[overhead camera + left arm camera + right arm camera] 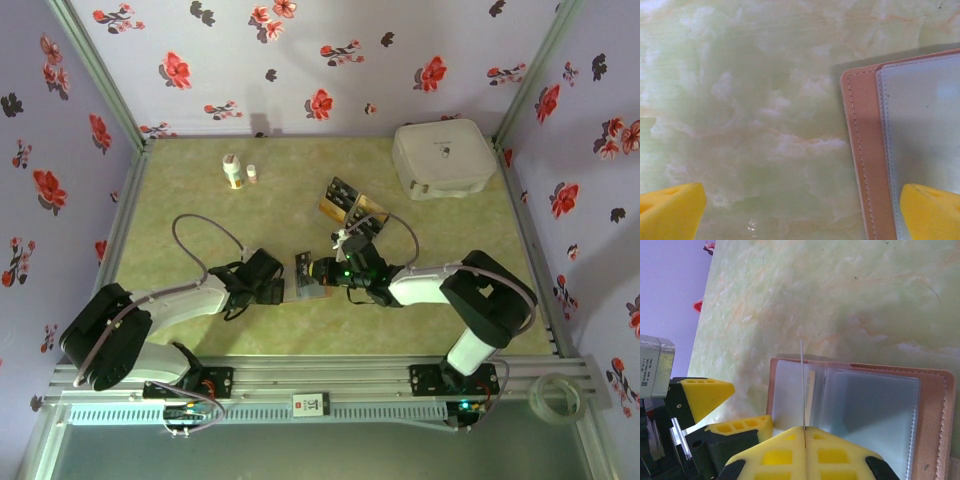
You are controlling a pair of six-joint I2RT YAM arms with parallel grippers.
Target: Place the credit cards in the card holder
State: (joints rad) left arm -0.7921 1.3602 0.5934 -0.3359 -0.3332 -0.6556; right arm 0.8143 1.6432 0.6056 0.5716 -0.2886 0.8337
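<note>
The right pincer (804,429) is pressed together on 1 credit card (803,385), held edge-on so it reads as a thin pale line rising from between the yellow fingertips. The card stands over the open card holder (865,410), above its clear pockets; I cannot tell whether it touches them. The holder lies flat on the green marbled table (200,200), a little near of the middle, with its reddish-brown rim and grey-blue inside facing up. Just left of it the left pincer (800,215) is spread apart, 1 yellow finger over the holder's inside page and the other over bare table. Farther back and slightly right, the other credit cards (343,200), black and gold, sit together. A white case (443,158) rests in the far right corner, and 2 small bottles (232,172) stand far and left of centre.
</note>
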